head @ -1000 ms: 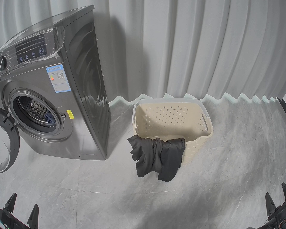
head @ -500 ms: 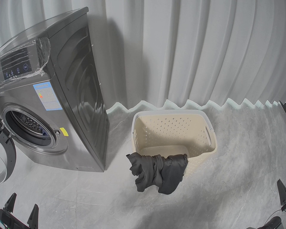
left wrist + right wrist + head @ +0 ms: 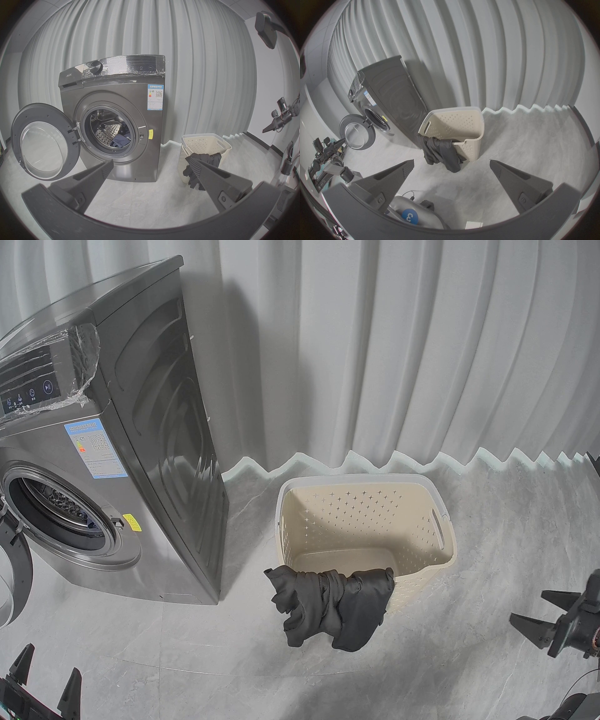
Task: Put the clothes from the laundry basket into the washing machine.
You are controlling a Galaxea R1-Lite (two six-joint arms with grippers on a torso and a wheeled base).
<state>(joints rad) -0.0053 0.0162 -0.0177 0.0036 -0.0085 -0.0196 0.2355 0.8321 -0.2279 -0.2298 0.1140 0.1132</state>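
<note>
A cream laundry basket (image 3: 365,480) stands on the floor to the right of the grey washing machine (image 3: 144,446). A dark grey garment (image 3: 331,609) hangs over the basket's near rim, down its outside. The washer's round door (image 3: 43,142) is swung open, and a blue cloth (image 3: 120,140) lies in the drum. My left gripper (image 3: 51,660) sits low at the near left, open and empty, facing the washer. To the right of the basket, my right gripper (image 3: 528,606) is open and empty, pointing toward it. From the right wrist, the garment (image 3: 440,151) lies ahead between my open fingers.
White pleated curtains (image 3: 406,346) close off the back behind the washer and basket. Grey tiled floor (image 3: 219,640) lies open between me and the basket. The washer door juts out at the far left.
The whole head view shifted, so basket and washer sit differently in frame. My right gripper moved in from the bottom right corner to beside the basket. The left gripper stayed put.
</note>
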